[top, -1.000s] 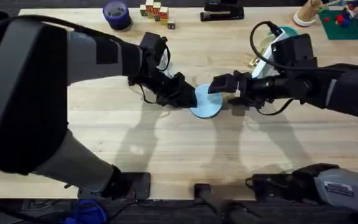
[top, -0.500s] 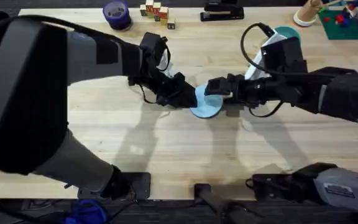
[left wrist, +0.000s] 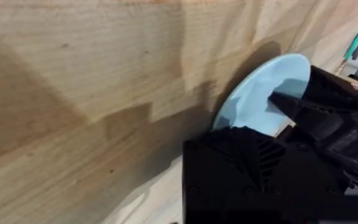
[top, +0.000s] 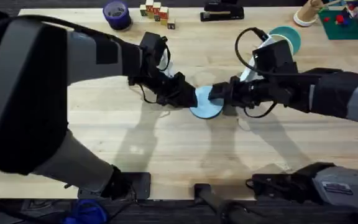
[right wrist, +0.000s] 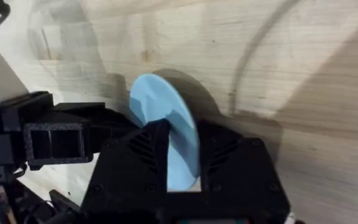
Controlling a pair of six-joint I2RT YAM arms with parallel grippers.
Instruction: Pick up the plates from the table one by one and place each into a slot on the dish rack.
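**Bench surface and items resting on it**

Bench (top: 166, 143): large pale wooden top of joined planks, grain visible.

Along the far edge, left to right:
- dark blue tape roll (top: 116, 13)
- cluster of small wooden block toys (top: 157, 12)
- black stapler-like device (top: 222, 10)
- round teal plate (top: 289, 37)
- green mat carrying small coloured pieces (top: 347, 22), at the far right corner

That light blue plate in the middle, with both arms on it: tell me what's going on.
Both arms meet at the light blue plate over the middle of the table. The left tool is at the plate's left edge, and the right tool straddles its right edge, the rim sitting between its fingers in the right wrist view. It looks like a handover between the arms. A teal plate lies at the far right.
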